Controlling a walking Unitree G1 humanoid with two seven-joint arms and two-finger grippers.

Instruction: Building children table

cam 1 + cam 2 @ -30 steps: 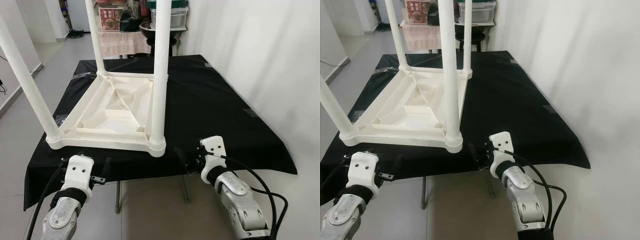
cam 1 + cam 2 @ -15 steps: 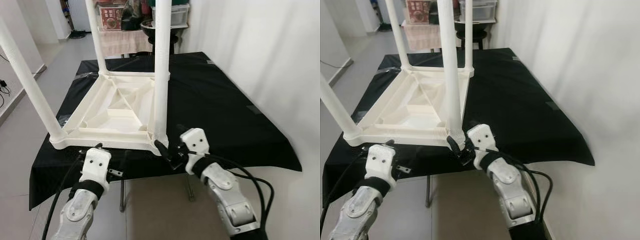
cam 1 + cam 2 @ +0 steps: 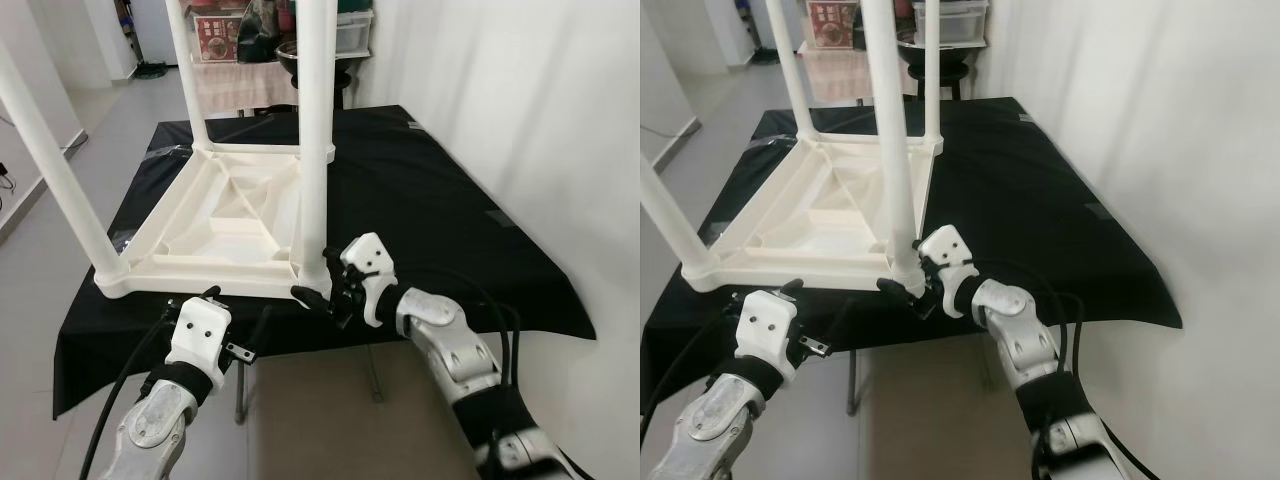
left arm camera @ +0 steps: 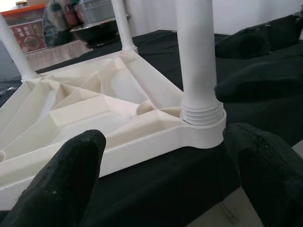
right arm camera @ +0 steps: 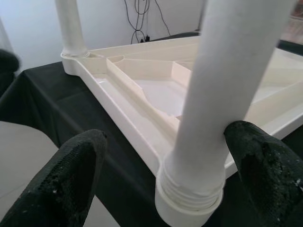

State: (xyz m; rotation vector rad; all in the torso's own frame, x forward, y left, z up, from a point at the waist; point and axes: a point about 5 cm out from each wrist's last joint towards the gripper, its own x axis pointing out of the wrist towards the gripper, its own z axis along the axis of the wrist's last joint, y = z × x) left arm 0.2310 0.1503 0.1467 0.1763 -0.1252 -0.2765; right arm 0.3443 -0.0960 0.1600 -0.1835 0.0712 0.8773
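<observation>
A white plastic children's table (image 3: 220,215) lies upside down on a black-clothed table (image 3: 430,200), its legs pointing up. My right gripper (image 3: 318,282) is open at the base of the near right leg (image 3: 313,150), one finger on each side of it. In the right wrist view the leg (image 5: 227,94) rises between the fingers (image 5: 71,175), with its threaded foot seated in the corner socket. My left gripper (image 3: 237,308) is open above the cloth's front edge, facing the white frame's front rim (image 4: 142,142).
A white wall (image 3: 520,100) runs close along the right side. Behind the table stand a dark stool (image 3: 320,60) and storage boxes (image 3: 225,35). Bare floor (image 3: 60,130) lies to the left. The black cloth hangs over the front edge.
My right gripper has moved forward and left, from near the front edge to the near right leg's base. My left gripper has risen and shifted right towards the frame's front rim.
</observation>
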